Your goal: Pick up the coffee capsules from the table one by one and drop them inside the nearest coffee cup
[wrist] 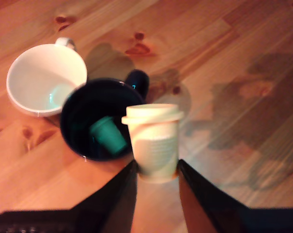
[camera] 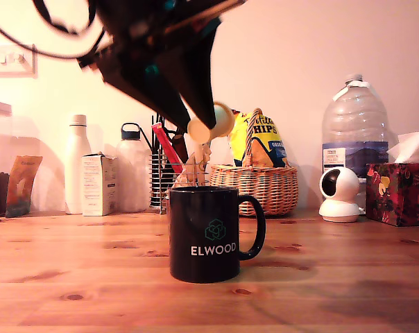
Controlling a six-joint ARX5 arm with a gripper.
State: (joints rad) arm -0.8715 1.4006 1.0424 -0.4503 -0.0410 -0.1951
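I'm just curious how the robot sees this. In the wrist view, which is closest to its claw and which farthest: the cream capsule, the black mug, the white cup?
1. Cream capsule: held between the fingers of the gripper.
2. Black mug: just beside and below the capsule, a green capsule inside.
3. White cup: beyond the mug, touching it or nearly so.

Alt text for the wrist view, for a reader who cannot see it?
The jaws grip a cream coffee capsule above the rim of a black mug that already holds a green capsule. An empty white cup stands beside it on the wooden table.
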